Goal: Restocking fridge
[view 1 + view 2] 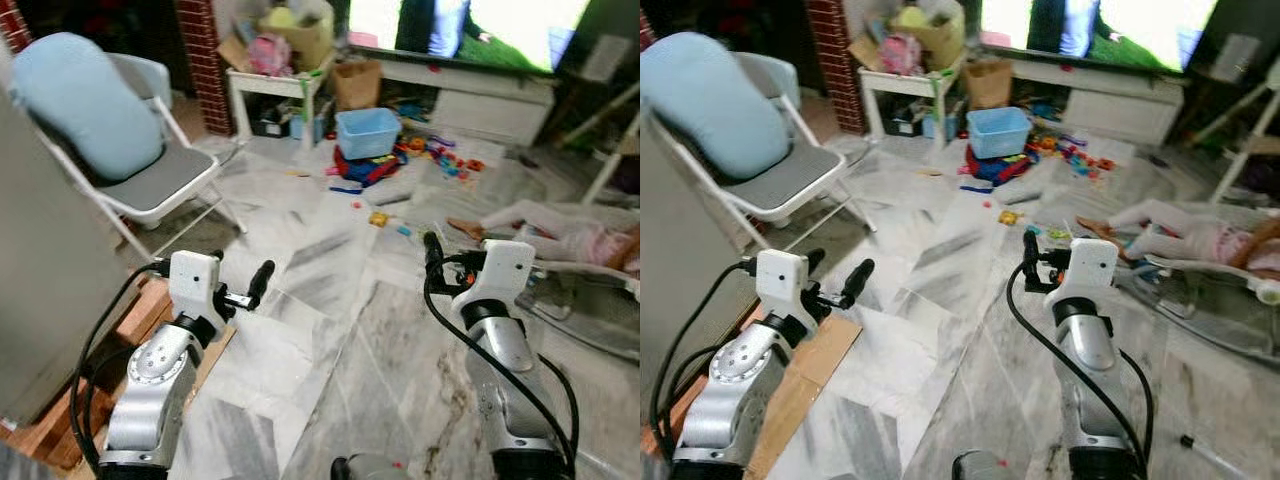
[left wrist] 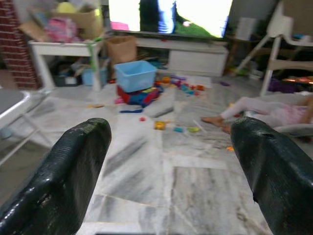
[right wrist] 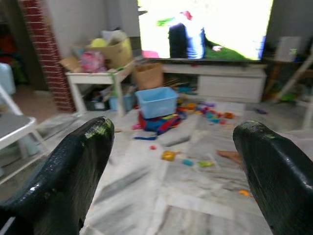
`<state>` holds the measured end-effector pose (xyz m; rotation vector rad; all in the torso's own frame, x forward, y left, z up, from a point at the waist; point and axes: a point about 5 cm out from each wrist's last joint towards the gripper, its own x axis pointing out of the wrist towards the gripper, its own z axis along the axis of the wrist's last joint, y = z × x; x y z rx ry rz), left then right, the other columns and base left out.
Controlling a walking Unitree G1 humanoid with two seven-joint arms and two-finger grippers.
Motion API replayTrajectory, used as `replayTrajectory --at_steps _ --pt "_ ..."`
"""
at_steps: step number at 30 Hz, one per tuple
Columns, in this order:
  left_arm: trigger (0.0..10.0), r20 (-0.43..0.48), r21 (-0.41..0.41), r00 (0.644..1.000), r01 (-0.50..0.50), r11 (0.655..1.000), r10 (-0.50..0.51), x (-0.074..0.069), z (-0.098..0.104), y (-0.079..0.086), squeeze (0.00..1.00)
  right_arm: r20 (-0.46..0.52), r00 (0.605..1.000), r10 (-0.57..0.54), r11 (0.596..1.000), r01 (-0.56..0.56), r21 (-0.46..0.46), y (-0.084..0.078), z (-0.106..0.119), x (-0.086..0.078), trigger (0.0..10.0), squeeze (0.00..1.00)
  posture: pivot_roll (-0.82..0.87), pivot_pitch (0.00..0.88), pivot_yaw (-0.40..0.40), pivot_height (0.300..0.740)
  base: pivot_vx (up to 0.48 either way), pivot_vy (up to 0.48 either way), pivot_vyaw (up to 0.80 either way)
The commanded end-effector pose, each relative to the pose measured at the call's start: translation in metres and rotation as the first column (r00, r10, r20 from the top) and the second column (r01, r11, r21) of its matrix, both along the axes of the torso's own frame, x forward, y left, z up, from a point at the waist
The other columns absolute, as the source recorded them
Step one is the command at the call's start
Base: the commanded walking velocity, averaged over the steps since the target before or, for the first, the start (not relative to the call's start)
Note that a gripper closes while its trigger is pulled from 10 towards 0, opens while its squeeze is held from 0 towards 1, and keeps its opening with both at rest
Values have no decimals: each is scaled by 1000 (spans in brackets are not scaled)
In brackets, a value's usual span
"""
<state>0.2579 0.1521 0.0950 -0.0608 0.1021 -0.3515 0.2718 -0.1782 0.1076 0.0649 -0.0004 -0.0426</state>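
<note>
Living room, marble floor (image 1: 400, 370) seen from above, no fridge or stock to be made out. Left pincer (image 1: 240, 290) raised over the floor near its left edge, fingers (image 2: 73, 171) spread wide, nothing between them; right pincer (image 1: 1032, 262) raised likewise toward the middle of the floor, fingers (image 3: 68, 176) apart and released, holding nothing. Both pointed at the far side of the room. Below the left arm, a strip of cardboard (image 1: 800, 380) lying flat on the floor beside a grey panel (image 1: 40, 300) at the left edge. Behind that, a folding chair (image 1: 150, 180) with a pale blue cushion (image 1: 85, 105) leaning on its back. At the far edge of the floor, a lit TV (image 1: 470, 30) on a low white stand (image 1: 490, 100), a small white worktop (image 1: 275, 85) heaped with boxes and a pink bag, beside a brick pillar (image 1: 205, 60). In front of the stand, a blue tub (image 1: 368, 132) among scattered toys (image 1: 440, 155). At the right edge of the floor, a person (image 1: 560, 235) in pale clothes lying down, bare foot toward the middle, well apart from the right arm.
</note>
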Motion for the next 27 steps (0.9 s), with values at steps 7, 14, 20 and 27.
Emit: replayTrajectory --at_steps 7,14,20,27 --pt "10000 10 -20 1000 6 1000 -6 2 4 0 0 12 1000 2 1000 -2 -1 2 3 2 10000 0 -4 0 5 740 0 140 -800" --pt "10000 13 -22 1000 12 1000 -12 2 5 0 0 11 1000 2 1000 -2 -4 2 3 2 10000 0 -5 0 3 740 0 466 -800" --pt "10000 9 -25 1000 13 1000 -13 2 5 -1 0 11 1000 4 1000 -4 -10 2 3 1 10000 0 -7 0 1 740 0 480 -800" --pt "10000 17 -22 1000 23 999 -23 2 5 -4 0 10 1000 1 1000 -1 -17 1 3 1 10000 0 -10 0 0 740 0 478 -800"
